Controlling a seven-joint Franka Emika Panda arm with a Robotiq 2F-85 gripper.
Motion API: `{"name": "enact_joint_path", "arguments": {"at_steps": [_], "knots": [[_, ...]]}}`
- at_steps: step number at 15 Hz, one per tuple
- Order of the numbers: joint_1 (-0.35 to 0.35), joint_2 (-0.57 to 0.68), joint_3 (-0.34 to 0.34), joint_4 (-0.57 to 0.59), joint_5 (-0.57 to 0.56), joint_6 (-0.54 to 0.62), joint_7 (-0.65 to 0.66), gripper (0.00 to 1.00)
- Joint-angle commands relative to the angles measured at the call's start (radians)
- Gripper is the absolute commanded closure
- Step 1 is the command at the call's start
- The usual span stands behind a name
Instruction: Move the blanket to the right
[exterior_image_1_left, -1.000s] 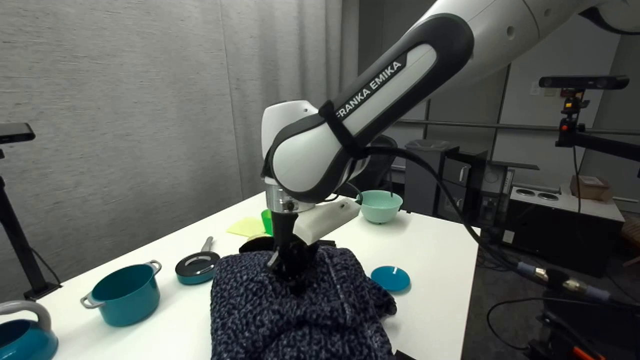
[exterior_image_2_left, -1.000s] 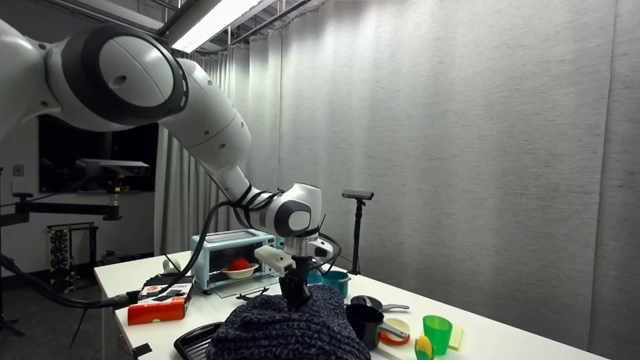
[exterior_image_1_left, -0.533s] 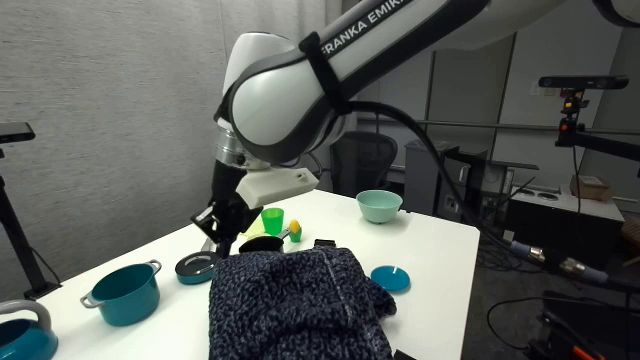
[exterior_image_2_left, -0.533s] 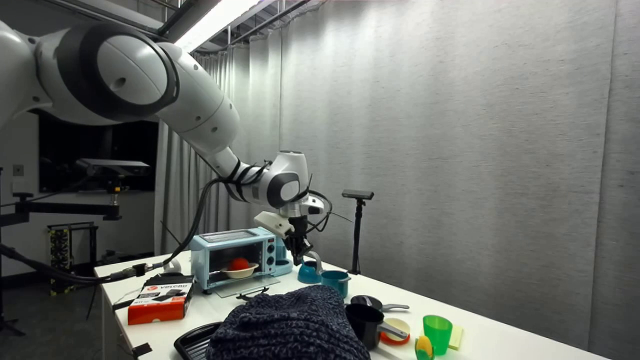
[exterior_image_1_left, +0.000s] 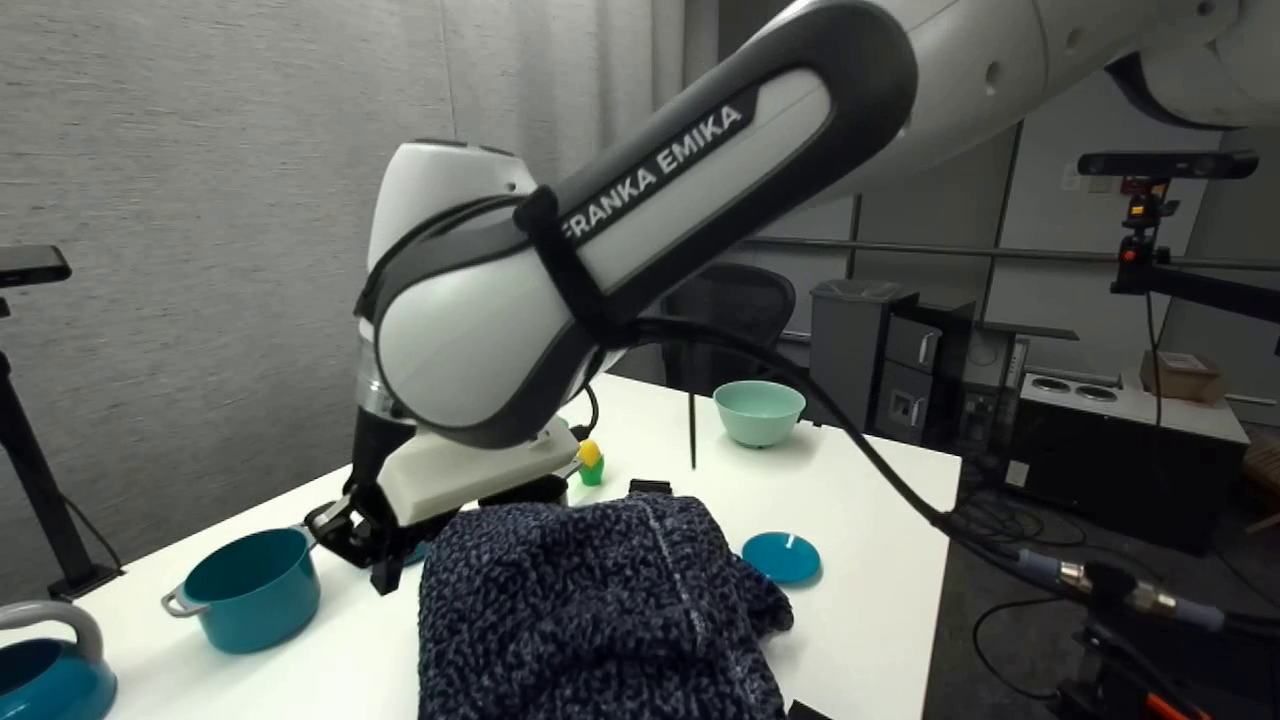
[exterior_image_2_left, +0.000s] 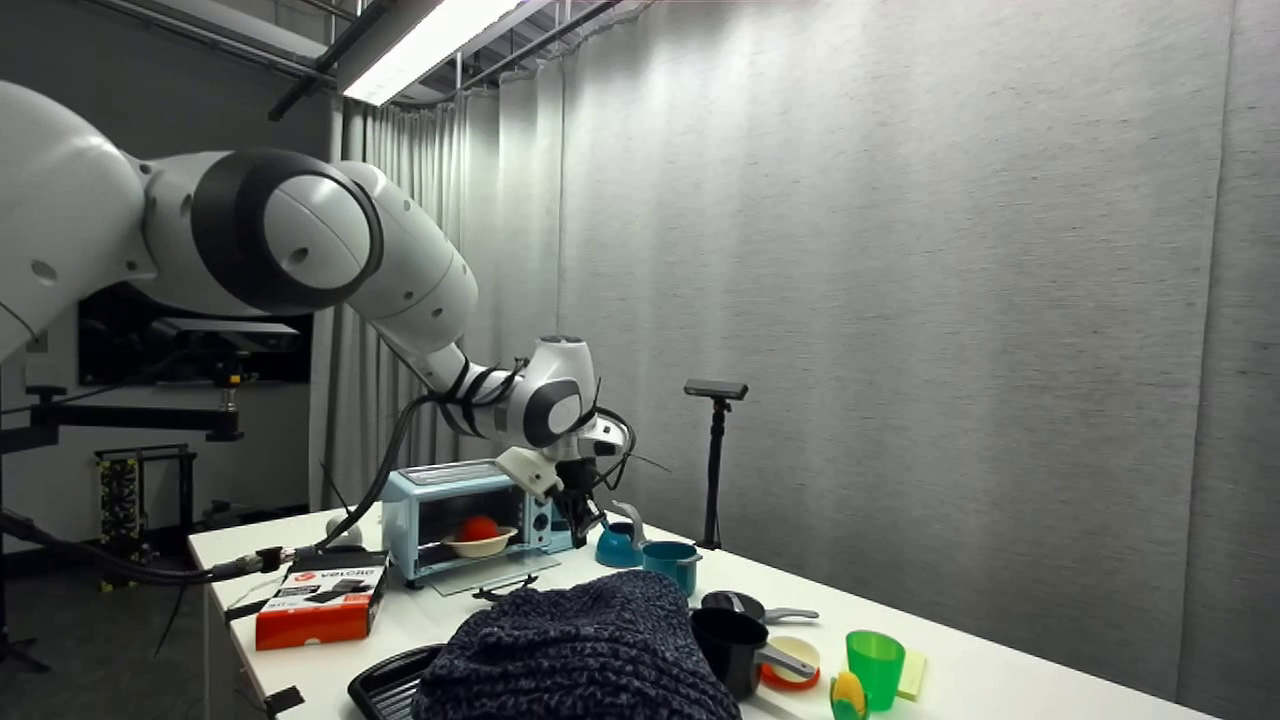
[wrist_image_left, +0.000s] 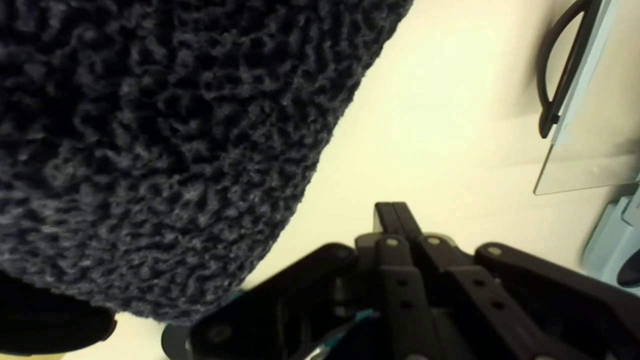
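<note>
Blanket (wrist_image_left: 165, 150) edge diagonal in wrist view

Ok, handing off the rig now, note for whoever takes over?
Hand: shut, empty, beside the dark navy speckled knit blanket, apart from it.
Blanket: heaped on the white flat-topped table, a black round grey-handled pot close by.
Done: can't tell if it already sits far enough right.
Left: if not, probably open, grip it, pull it right, minding the pot.
</note>
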Motion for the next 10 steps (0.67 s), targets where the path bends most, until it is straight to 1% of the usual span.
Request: {"name": "enact_joint_path", "arguments": {"at_steps": [1, 5, 7, 10], "knots": [[0.036, 0.095, -0.054, 0.09, -0.019, -0.017, 0.08, 1.0], [0.017, 0.145, -0.059, 0.102, -0.008, -0.071, 0.053, 1.0], [0.021, 0.147, -0.086, 0.073, -0.029, -0.091, 0.056, 1.0], [0.018, 0.125, -0.122, -0.009, -0.045, -0.1, 0.076, 1.0]]}}
